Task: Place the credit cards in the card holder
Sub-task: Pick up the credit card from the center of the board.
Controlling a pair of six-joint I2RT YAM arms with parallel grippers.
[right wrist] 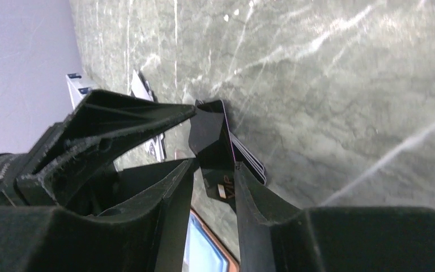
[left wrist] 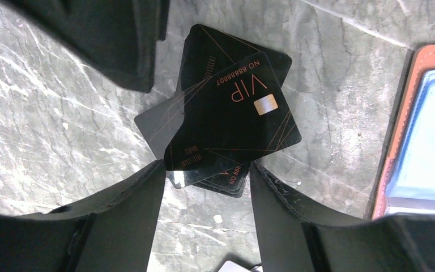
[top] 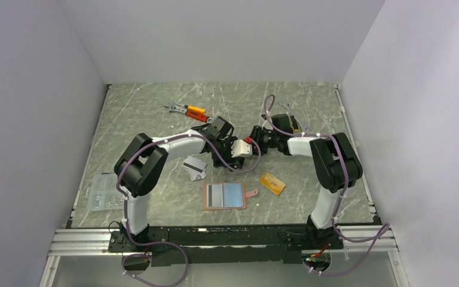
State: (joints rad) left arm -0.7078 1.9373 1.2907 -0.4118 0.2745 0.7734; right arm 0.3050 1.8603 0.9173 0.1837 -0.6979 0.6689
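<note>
The card holder (top: pixel 224 195) lies open on the table, reddish-brown with clear windows; its rim shows in the left wrist view (left wrist: pixel 408 113) and the right wrist view (right wrist: pixel 229 259). A small stack of black cards (left wrist: pixel 226 113) lies under both grippers, hidden in the top view. The top black card (right wrist: pixel 209 133) is tilted up. My left gripper (top: pixel 243 150) (left wrist: pixel 207 170) is open, its tips astride the stack's near corner. My right gripper (top: pixel 254 142) (right wrist: pixel 215 167) is open a little, the tilted card's edge at its tips. A silver-grey card (top: pixel 194 167) and an orange-gold card (top: pixel 272 183) lie flat.
Orange-handled tools (top: pixel 188 112) lie at the back of the table. A clear plastic box (top: pixel 103 191) sits at the left edge. The two grippers are almost touching above the black cards, just behind the card holder.
</note>
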